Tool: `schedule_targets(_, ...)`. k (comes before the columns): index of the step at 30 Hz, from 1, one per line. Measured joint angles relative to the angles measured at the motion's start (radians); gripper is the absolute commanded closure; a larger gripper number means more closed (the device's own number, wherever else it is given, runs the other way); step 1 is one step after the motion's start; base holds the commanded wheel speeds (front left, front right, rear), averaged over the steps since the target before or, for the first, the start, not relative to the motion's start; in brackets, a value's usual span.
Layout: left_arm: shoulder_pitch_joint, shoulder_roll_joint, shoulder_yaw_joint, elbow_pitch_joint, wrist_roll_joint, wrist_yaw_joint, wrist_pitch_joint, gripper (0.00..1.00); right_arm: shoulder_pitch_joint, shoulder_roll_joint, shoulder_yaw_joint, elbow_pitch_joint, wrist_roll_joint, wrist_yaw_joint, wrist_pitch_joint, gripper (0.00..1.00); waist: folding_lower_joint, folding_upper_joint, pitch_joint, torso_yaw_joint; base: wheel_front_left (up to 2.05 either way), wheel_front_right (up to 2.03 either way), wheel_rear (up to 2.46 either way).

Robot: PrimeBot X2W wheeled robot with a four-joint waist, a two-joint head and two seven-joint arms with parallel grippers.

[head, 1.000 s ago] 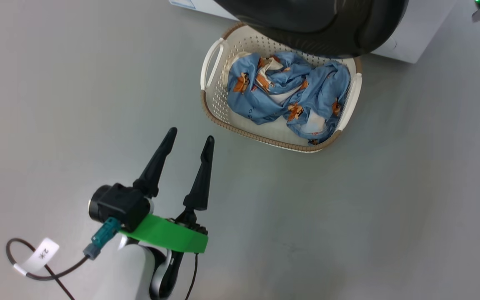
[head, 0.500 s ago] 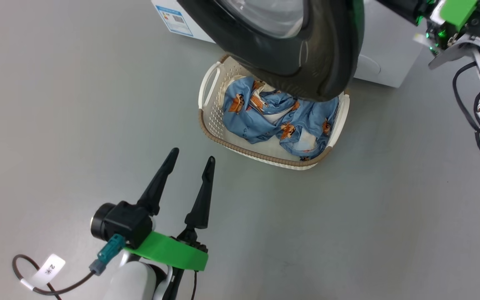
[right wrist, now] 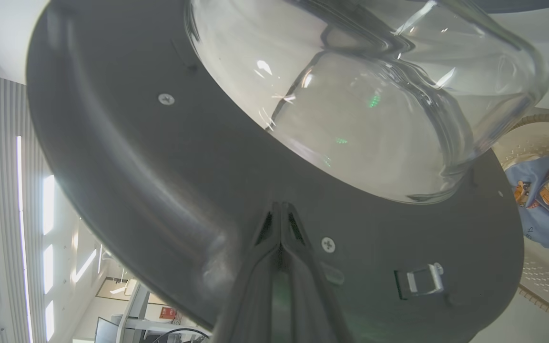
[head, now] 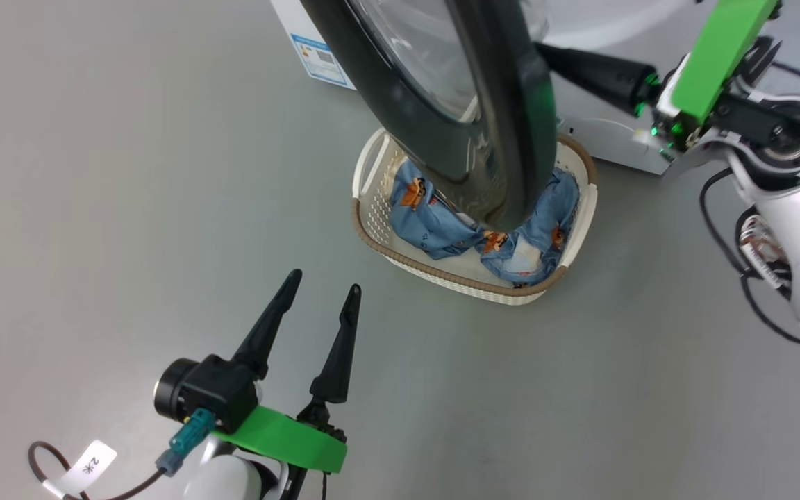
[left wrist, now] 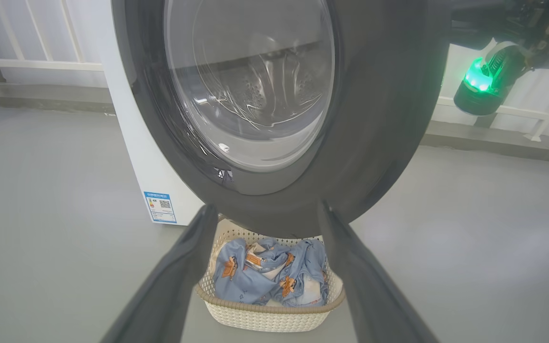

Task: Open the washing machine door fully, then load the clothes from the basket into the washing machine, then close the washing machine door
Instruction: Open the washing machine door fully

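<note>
The washing machine door hangs open, seen at a slant, over the basket. Its glass bowl bulges on the inner face. My right gripper is shut, and its tips press on the door's dark inner rim below the glass. The clothes lie bunched in the basket, partly hidden by the door. My left gripper stands open and empty over the floor, well short of the basket and pointing at the clothes. The washing machine stands behind the door.
Grey floor surrounds the basket, with room to its left and front. A blue label marks the machine's lower corner. The door latch sits on the inner rim. A white railing runs behind the machine. Cables hang from my right arm.
The head camera has tilted up. The door has swung further open, to a more slanted view, with my shut right gripper coming into view behind it. My left gripper has stayed open.
</note>
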Motion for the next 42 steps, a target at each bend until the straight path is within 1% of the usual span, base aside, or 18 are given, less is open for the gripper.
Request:
schedule_targets(1, 0.0, 0.001, 0.0, 0.0, 0.004, -0.005, 0.0, 0.0, 0.007, 0.005, 0.001, -0.004, 0.0, 0.0, 0.0, 1.0, -0.0001, 0.0, -0.003, 0.004, 0.0, 0.0, 0.0)
schedule_targets(16, 0.023, 0.003, 0.001, -0.001, 0.005, -0.006, 0.0, 0.0, 0.049, 0.074, 0.033, -0.016, 0.0, 0.0, 0.043, 1.0, 0.0001, 0.0, -0.03, 0.063, 0.0, 0.0, 0.0)
schedule_targets(24, 0.038, 0.003, 0.0, -0.001, 0.005, -0.006, 0.0, 0.0, 0.068, 0.098, 0.041, -0.015, -0.003, 0.0, 0.053, 1.0, 0.0, 0.0, -0.035, 0.088, 0.0, 0.0, 0.0)
schedule_targets(31, 0.038, 0.003, 0.0, -0.001, 0.005, -0.006, 0.0, 0.0, 0.071, 0.109, 0.04, -0.014, -0.009, 0.0, 0.054, 1.0, 0.0001, 0.0, -0.044, 0.088, 0.0, 0.0, 0.0)
schedule_targets(40, 0.038, 0.003, 0.017, 0.009, 0.005, -0.011, 0.0, 0.0, 0.13, 0.093, 0.03, -0.036, -0.021, 0.0, 0.018, 1.0, 0.0001, 0.0, -0.073, 0.06, 0.0, 0.0, 0.0)
schedule_targets(41, 0.038, 0.004, 0.021, 0.011, 0.005, -0.012, 0.0, 0.0, 0.134, 0.087, 0.029, -0.039, -0.026, 0.0, 0.014, 1.0, 0.0001, 0.0, -0.077, 0.055, 0.0, 0.0, 0.0)
schedule_targets(42, 0.038, 0.004, 0.023, 0.013, 0.005, -0.014, 0.0, 0.0, 0.138, 0.082, 0.026, -0.043, -0.037, 0.0, 0.008, 0.96, 0.0001, 0.0, -0.082, 0.05, 0.0, 0.0, 0.0)
